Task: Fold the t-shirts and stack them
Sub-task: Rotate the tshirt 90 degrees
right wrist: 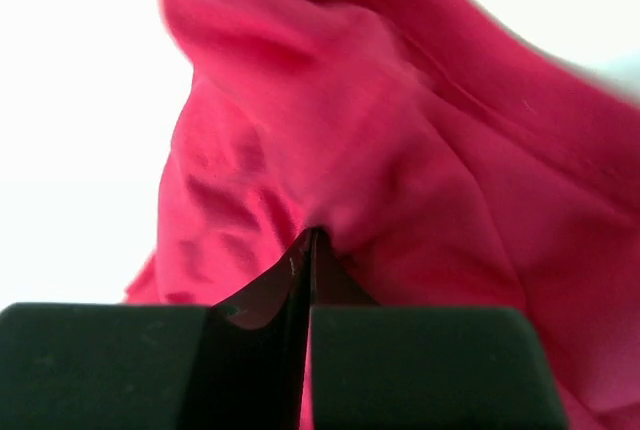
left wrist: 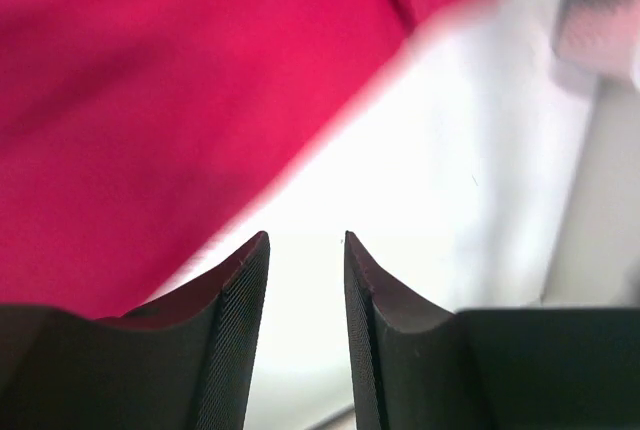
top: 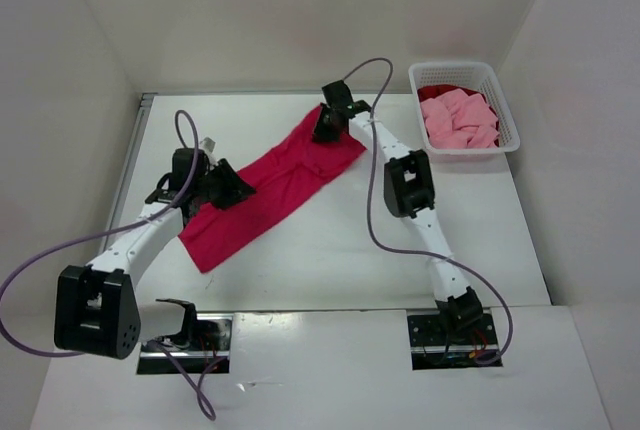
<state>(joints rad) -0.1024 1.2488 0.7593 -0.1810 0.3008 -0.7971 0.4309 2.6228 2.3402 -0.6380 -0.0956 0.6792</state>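
White plastic lattice basket (top: 468, 152) sitting upright at the far right corner of the white bench (top: 330, 260), hugging the right edge. Plain white walls (top: 300, 20) rising along the far, left and right edges. Grey metal strip (top: 134, 155) running down the left edge. Raised white ledge (top: 320, 370) lying across the near edge, showing two rectangular cutouts.

The top camera looks down from high up behind both arms and sees the whole white surface (top: 330, 270). The left wrist camera peeks past the left hand (left wrist: 306, 238), the right one past the right hand (right wrist: 310, 236), both very close. All three show the bright red t-shirt (top: 270, 185).
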